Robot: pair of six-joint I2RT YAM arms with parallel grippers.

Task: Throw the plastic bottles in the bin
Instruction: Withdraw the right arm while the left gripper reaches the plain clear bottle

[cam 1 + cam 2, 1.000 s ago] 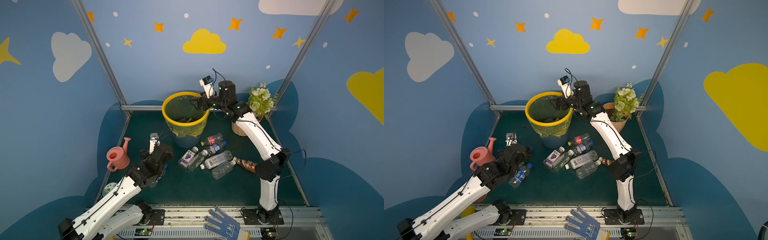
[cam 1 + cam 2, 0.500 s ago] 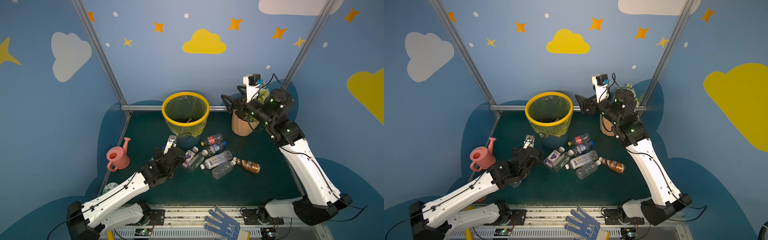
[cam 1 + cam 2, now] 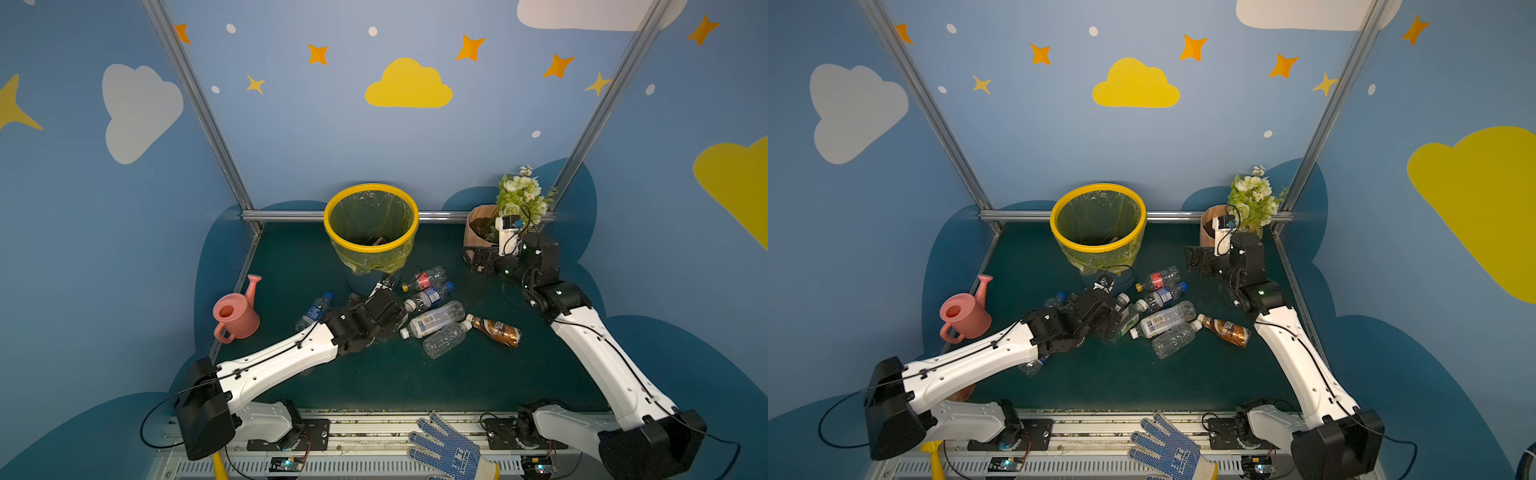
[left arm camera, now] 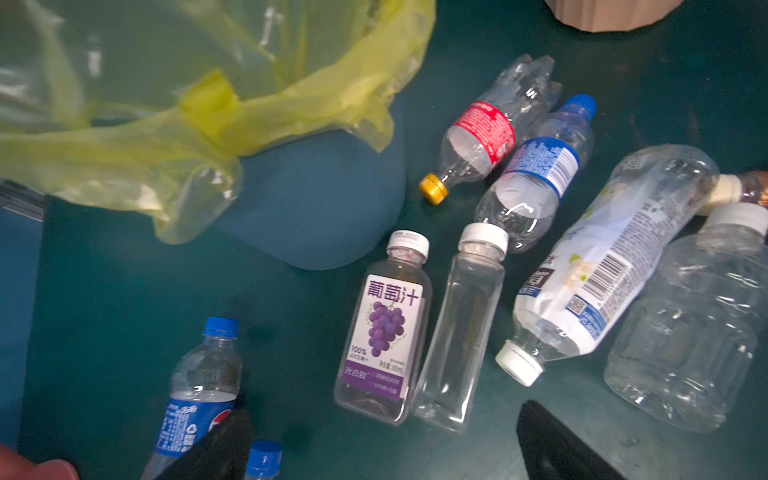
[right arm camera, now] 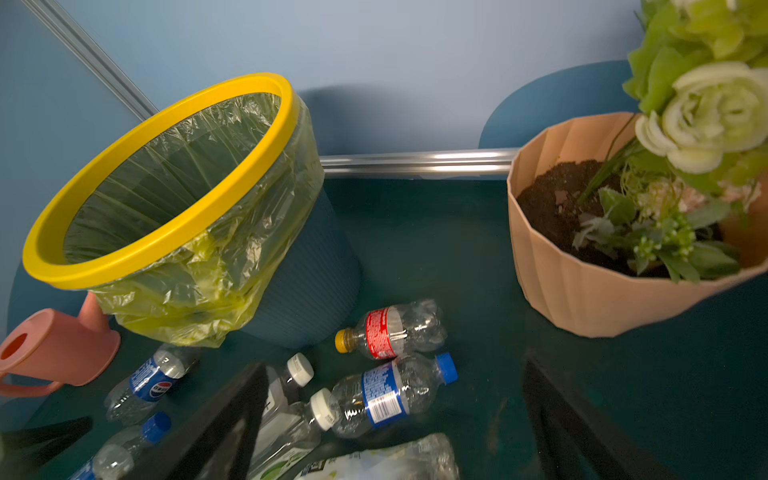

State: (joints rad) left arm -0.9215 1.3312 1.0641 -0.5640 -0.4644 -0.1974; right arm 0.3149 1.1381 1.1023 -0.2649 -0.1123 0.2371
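Bottles [image 3: 436,318] still lie heaped in front of the bin [image 3: 371,248]. Right gripper [image 3: 476,259] has backed off its mouth to the right, wide open and empty, so the next pick looks like one for the left gripper [image 4: 384,411], now over the heap, spread wide, holding nothing. Bin holds something I can't make out.

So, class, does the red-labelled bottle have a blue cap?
No, the red-labelled bottle lying on the mat has a yellow cap.
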